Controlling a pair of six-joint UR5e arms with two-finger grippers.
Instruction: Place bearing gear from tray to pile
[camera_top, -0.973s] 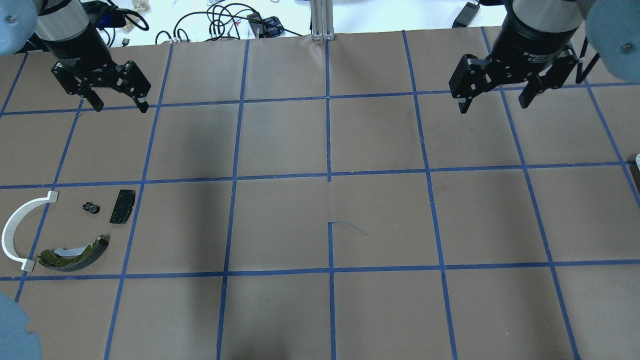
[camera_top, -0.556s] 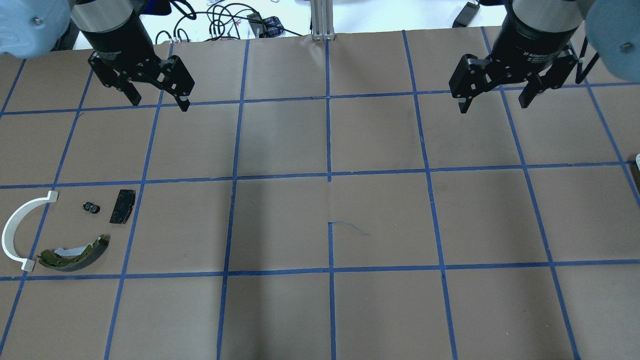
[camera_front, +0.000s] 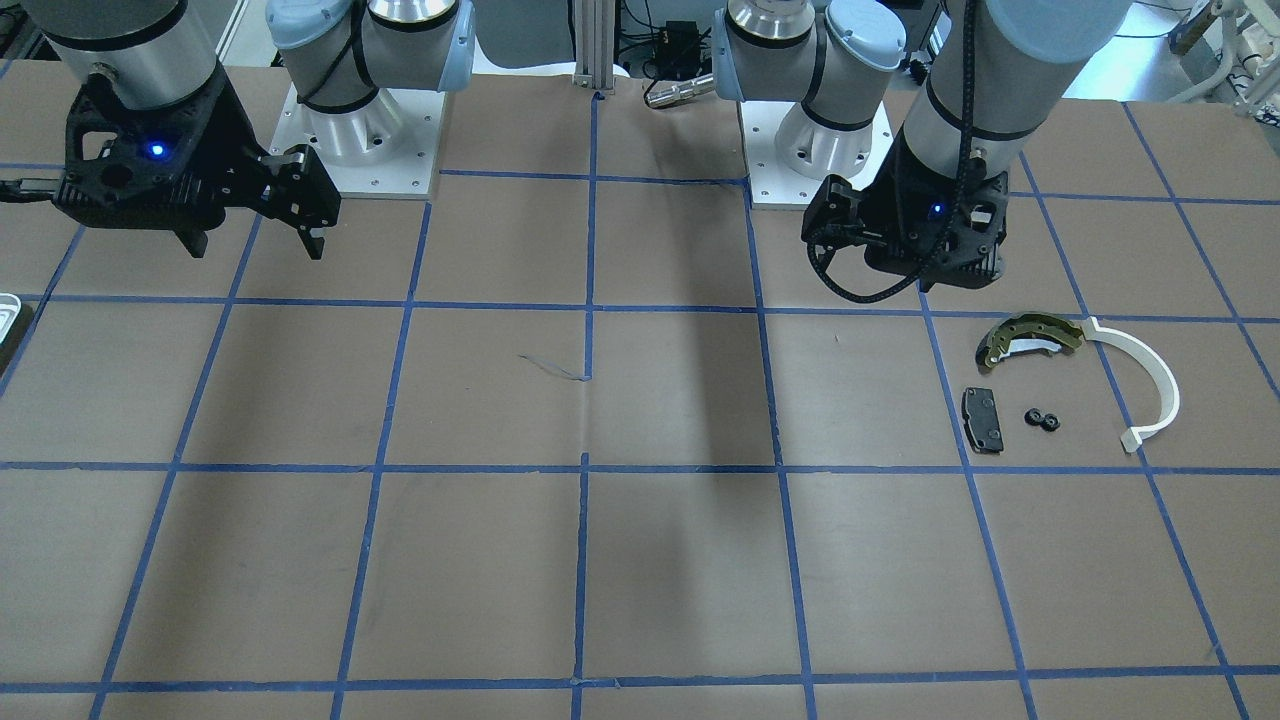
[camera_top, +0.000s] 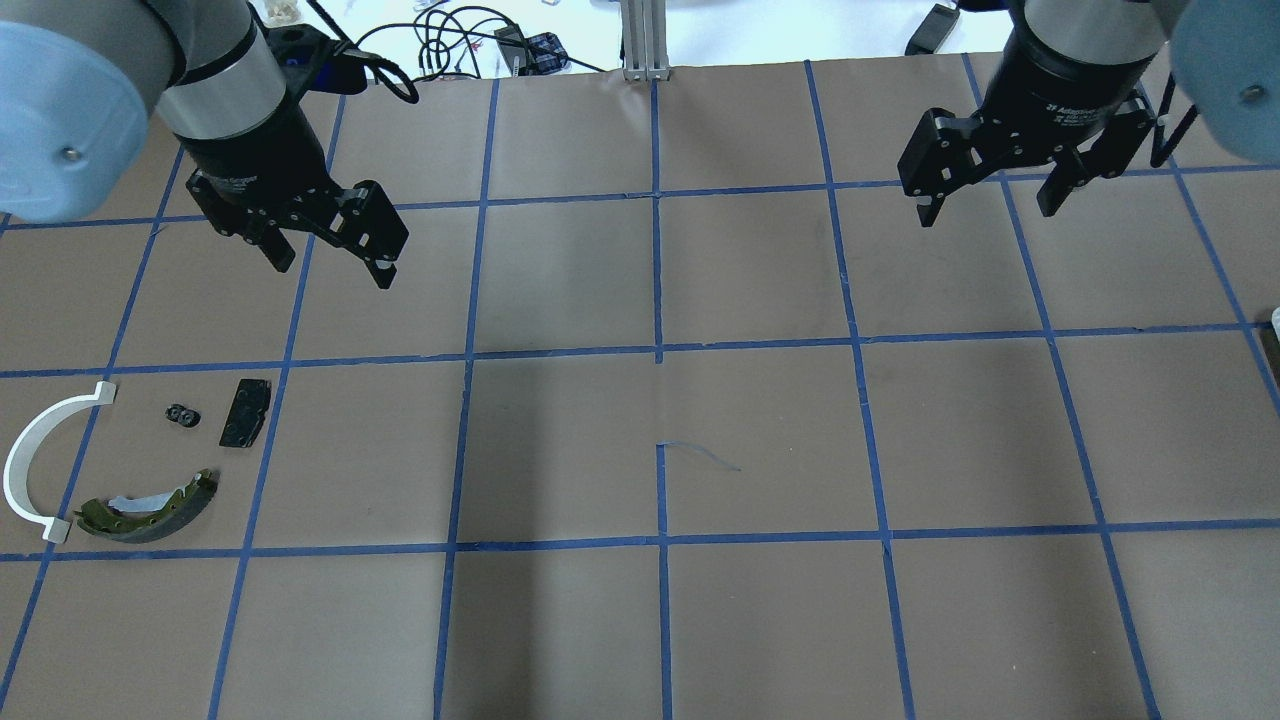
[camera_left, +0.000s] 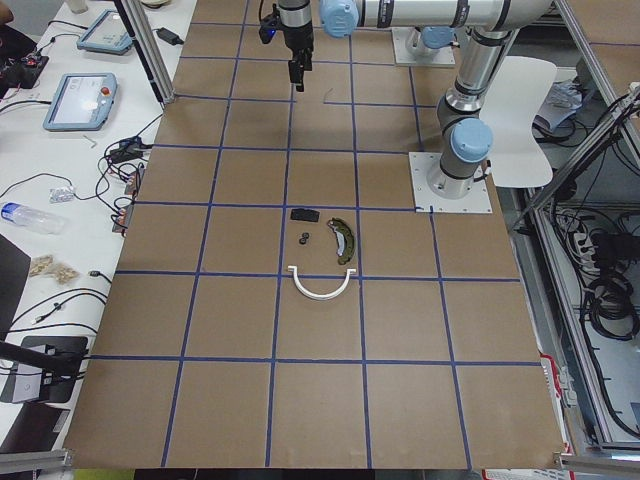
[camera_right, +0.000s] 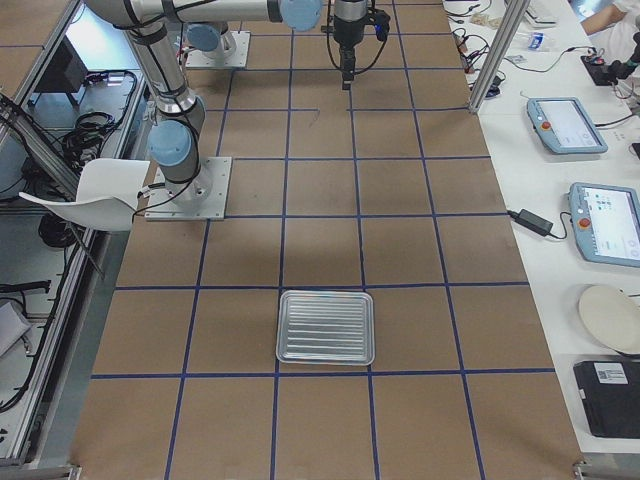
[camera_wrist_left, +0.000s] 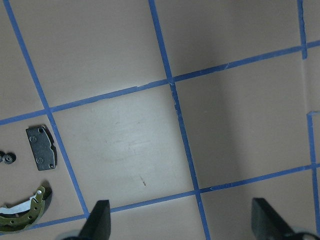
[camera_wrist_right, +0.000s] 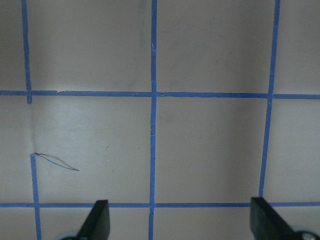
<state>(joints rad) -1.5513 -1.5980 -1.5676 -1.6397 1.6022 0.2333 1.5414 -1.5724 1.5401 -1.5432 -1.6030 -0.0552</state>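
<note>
Both pincers empty and high over the desk, gear lies with the pile

The left pincer (camera_top: 334, 270) is spread wide with nothing between its fingers, and it hangs over bare desk (camera_top: 760, 440) to the far side of the pile, apart from every part there. The right pincer (camera_top: 986, 215) is just as wide and empty, far across the desk. The bearing gear (camera_top: 182, 414), two tiny black round pieces touching each other, sits on the desk between the white arc (camera_top: 25, 455) and the dark pad (camera_top: 245, 412), with the yellow-green shoe (camera_top: 150, 505) nearer the robot. The tray (camera_right: 282, 327) lies well apart at the robot's right end of the desk, and I spot no part in it. My read is that the drop is done: the wide jaws fit a release, and the height keeps the fingers from knocking the loose parts.
</note>
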